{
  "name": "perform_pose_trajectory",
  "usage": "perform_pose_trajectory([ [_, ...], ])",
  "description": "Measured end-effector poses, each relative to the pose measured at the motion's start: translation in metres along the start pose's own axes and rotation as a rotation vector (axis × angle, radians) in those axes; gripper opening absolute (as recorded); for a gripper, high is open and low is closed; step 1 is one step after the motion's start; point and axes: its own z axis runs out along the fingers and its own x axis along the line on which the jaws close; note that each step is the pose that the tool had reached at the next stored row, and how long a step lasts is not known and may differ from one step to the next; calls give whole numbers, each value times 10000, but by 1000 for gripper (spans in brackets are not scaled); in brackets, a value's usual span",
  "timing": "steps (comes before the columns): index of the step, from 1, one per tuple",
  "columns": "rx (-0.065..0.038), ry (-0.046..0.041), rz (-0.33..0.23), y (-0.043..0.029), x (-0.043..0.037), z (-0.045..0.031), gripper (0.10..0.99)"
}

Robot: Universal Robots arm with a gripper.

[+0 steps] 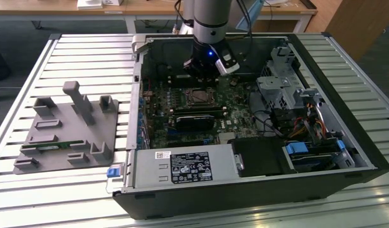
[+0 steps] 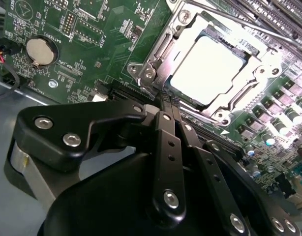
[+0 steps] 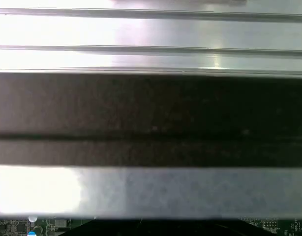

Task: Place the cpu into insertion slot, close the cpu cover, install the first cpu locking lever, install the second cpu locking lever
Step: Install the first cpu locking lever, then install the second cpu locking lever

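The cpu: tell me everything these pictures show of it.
The cpu is a flat square chip with a pale, glaring metallic face. In the second wrist view it lies flat in the insertion slot, and the thin silver cpu cover frames its edges. The gripper is shut and empty, its black fingertips just short of the socket's near corner, apart from the chip. In the exterior view the socket sits mid-motherboard, below the arm.

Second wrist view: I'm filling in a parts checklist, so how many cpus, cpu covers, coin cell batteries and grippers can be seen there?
cpu: 1
cpu cover: 1
coin cell battery: 1
gripper: 1
Total: 4
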Motion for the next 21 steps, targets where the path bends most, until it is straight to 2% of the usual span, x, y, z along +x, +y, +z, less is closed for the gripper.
perform_pose_trajectory([
  [21, 0, 0, 0, -91, -2, -7, 106],
])
